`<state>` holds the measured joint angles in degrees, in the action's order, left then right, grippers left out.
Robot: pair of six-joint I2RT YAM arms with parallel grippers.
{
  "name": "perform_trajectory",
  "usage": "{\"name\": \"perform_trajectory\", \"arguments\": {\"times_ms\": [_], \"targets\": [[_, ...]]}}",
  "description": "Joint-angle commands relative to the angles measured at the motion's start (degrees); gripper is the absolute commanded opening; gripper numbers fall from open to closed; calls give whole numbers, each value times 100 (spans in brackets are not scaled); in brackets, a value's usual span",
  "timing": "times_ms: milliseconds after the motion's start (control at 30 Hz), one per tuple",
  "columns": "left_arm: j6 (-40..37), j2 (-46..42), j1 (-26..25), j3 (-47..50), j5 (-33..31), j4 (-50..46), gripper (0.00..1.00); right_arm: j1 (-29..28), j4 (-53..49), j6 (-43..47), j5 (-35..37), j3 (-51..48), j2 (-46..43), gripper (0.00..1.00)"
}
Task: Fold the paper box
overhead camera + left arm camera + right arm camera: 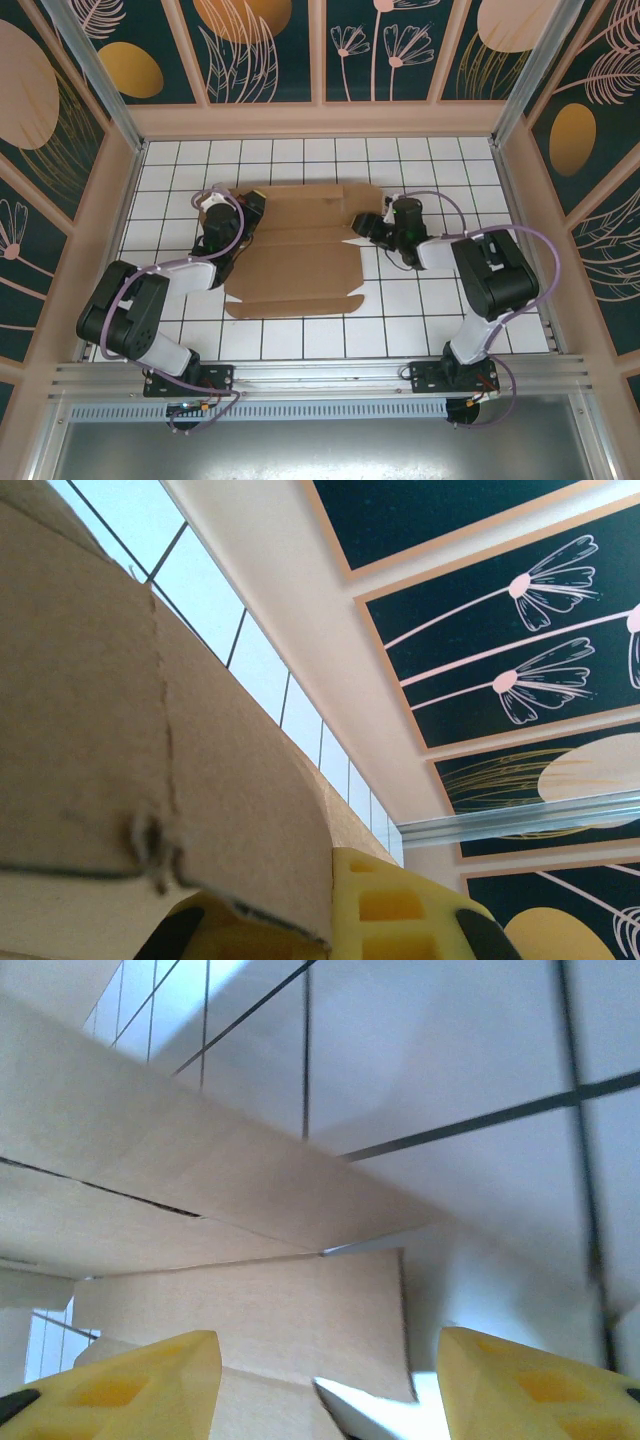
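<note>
The paper box (300,258) lies in the middle of the white gridded surface (420,322) as an unfolded die-cut sheet: creases and notched flaps show from above, but only the back panel is raised and nothing is tucked in. Folding looks barely begun, with the other sides, the front flaps and the lid left to raise and lock. At its left edge the left gripper (236,216) is closed on the cardboard, and in the left wrist view the sheet curves up between the yellow fingers (400,912), so that side is lifted high. At its right edge the right gripper (325,1392) is spread wide, a cardboard corner between its fingers but touching neither, holding nothing
</note>
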<state>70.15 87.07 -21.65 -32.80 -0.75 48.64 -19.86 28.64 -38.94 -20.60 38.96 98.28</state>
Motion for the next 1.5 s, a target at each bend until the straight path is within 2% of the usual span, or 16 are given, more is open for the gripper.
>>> {"name": "perform_trajectory", "arguments": {"times_ms": [0, 67, 233, 400, 533, 700, 900, 1200, 1267, 1467], "targets": [[159, -180, 2, 151, -334, 77, 0, 131, -192, -69, 354, -213, -424, 60], [303, -239, 2, 190, -536, -23, 0, 105, -192, -50, 557, -373, -621, 59], [586, -315, -2, 203, -830, -355, 0, -97, 398, -253, 741, -945, -1058, 49], [684, -239, 2, 168, -778, -404, 0, -640, 749, -618, 759, -997, -866, 41], [667, -225, -1, 177, -725, -399, 0, -886, 628, -397, 754, -607, -508, 37], [575, -294, -10, 185, -732, -458, 0, -845, -112, 181, 1171, 16, -245, 37], [570, -313, -4, 182, -751, -496, 0, -797, -739, 603, 1255, 740, 357, 43], [538, -268, -6, 134, -731, -470, 0, -814, -969, 719, 1618, 898, 754, 54], [542, -248, -4, 142, -708, -432, 0, -800, -951, 755, 1535, 954, 856, 55], [542, -146, 3, 142, -597, -312, 0, -810, -303, 520, 595, 1005, 1062, 54]]}}
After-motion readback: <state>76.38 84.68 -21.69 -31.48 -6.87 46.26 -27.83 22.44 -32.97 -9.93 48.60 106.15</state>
